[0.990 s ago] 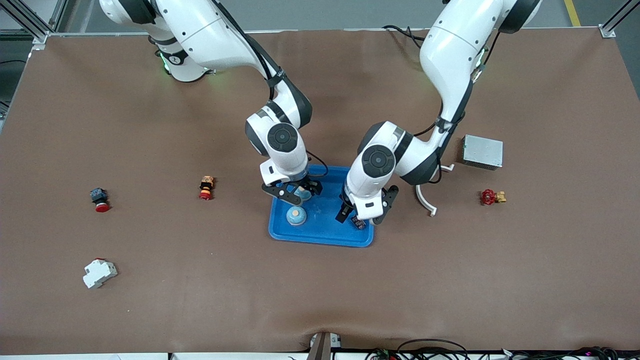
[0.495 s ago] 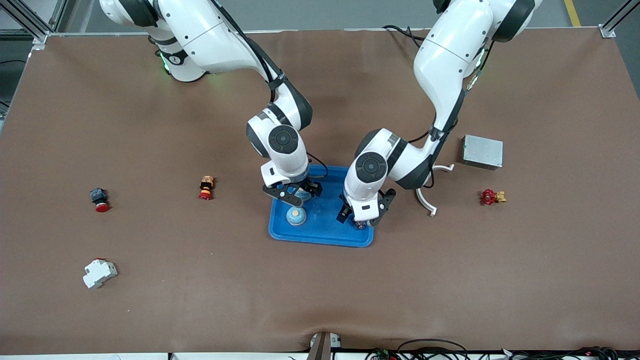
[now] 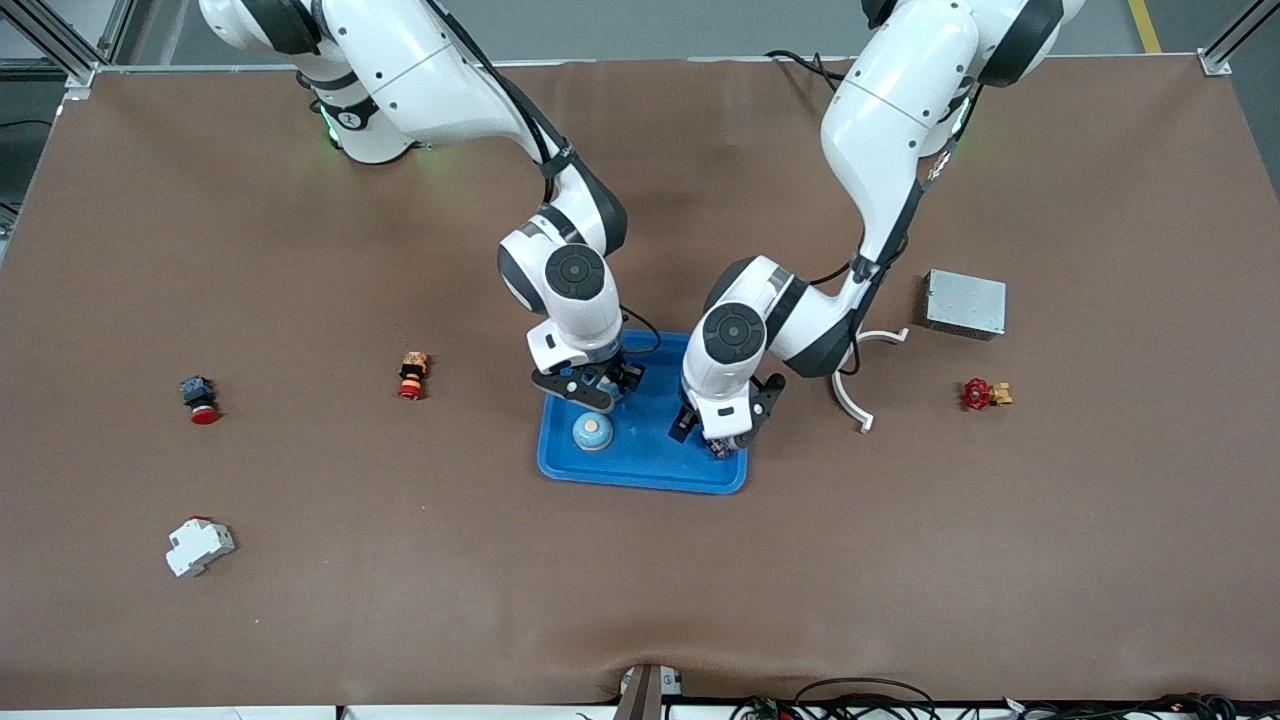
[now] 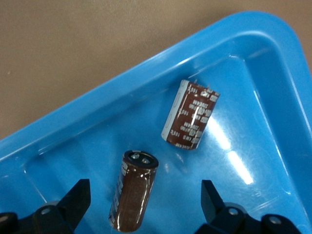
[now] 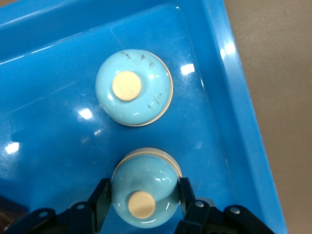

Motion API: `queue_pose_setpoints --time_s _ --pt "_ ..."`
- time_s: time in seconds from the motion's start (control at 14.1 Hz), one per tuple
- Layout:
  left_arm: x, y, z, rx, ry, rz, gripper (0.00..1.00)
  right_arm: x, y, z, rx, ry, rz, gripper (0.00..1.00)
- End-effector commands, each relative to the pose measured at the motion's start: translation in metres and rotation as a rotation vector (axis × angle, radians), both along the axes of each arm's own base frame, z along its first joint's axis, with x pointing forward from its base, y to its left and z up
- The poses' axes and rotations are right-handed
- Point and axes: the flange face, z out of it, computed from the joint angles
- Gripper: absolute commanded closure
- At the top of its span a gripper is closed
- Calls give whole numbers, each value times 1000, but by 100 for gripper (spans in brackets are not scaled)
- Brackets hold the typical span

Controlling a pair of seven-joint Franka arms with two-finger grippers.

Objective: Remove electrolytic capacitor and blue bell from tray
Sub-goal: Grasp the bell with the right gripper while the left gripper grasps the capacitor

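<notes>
A blue tray lies mid-table. In the right wrist view, my right gripper is shut on a light-blue bell with a cream button, low over the tray. A second such bell rests on the tray beside it, also in the front view. My left gripper is open, low over the tray's corner toward the left arm's end. One brown capacitor lies between its fingers, untouched. A second capacitor lies apart from it.
Toward the right arm's end lie two red-capped buttons and a white breaker. Toward the left arm's end lie a white curved piece, a grey metal box and a red valve.
My left gripper has come down over the capacitors. My right gripper has barely moved with its bell.
</notes>
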Motion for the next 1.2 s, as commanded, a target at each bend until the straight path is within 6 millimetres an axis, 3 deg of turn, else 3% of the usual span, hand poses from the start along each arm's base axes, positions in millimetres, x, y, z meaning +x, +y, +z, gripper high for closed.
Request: queue_pose_setpoints --time_s 0.0,0.07,0.21,0.28,0.35,0.5,0.78,0.99,1.13 --pt "-3 -8 -3 10 -16 9 0 3 8 7 -1 -19 -1 100" --pt "-3 -8 -5 10 -11 14 0 4 5 9 -3 -17 -1 100" --pt "-5 -7 -7 14 -6 46 48 5 -3 32 -34 17 10 100" --pt "-5 -7 -7 14 -5 57 67 10 -12 48 -41 25 34 100" --pt "-5 -7 -7 15 -6 57 83 18 -26 69 -40 33 41 100" --pt "-5 -7 -7 17 -5 56 100 24 -52 102 -47 45 75 100" --pt "0 -3 6 7 -19 65 100 35 -154 148 -31 52 212 100" --pt "1 1 40 -3 -26 55 100 32 -222 158 -12 77 315 100" --pt "8 27 72 -1 -35 25 100 29 -265 154 -8 90 361 100"
